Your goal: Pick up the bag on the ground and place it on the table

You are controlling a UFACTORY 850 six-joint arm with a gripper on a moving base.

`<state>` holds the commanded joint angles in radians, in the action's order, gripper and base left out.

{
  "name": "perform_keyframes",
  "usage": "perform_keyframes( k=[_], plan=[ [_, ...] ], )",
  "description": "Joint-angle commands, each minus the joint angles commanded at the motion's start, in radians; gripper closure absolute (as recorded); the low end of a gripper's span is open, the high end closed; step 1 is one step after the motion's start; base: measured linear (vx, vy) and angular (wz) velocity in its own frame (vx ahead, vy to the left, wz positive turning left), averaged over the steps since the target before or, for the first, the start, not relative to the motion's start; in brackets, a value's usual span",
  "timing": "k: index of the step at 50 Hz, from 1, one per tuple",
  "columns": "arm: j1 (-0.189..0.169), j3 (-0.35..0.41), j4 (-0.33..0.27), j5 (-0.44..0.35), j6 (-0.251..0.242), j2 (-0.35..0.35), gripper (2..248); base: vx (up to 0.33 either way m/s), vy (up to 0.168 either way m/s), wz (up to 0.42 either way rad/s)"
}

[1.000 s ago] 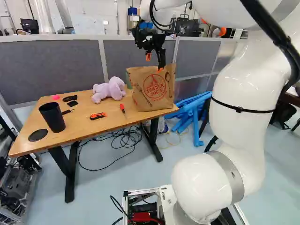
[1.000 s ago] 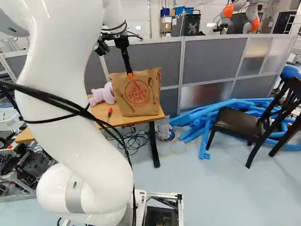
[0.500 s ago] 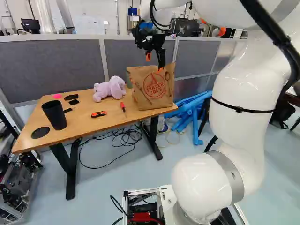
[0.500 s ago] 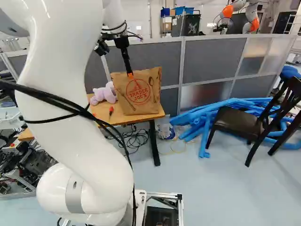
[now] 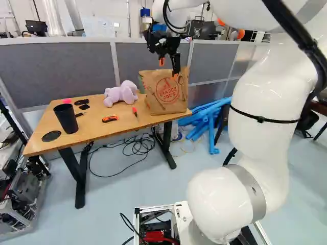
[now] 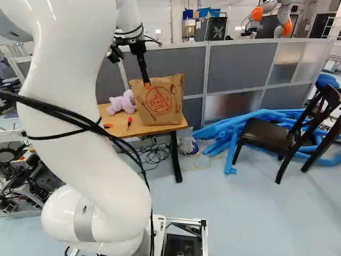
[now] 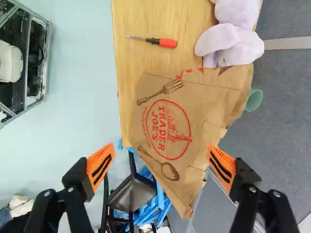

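On the one table are, near to far, one black disc, one black cup, one orange-and-black cutter, one screwdriver and one plush toy. One paper bag stands at the table's right end in the left base view, ahead of the gripper, its two fingers wide apart.

Gap between bag and screwdriver, plush toy just beside bag
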<state>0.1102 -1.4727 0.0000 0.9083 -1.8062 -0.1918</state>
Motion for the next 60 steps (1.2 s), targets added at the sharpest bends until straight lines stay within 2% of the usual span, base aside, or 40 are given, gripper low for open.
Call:
perform_keyframes(
  k=[18, 40, 60],
  plan=[
    [0.0, 0.0, 0.0, 0.0, 0.0, 0.0, 3, -0.105, 0.001, 0.007],
    [0.0, 0.001, 0.0, -0.001, 0.001, 0.0, 3, 0.001, 0.0, 0.0],
    [-0.002, 0.026, 0.0, -0.033, 0.034, 0.009, 3, 0.0, 0.0, 0.0]
  ],
)
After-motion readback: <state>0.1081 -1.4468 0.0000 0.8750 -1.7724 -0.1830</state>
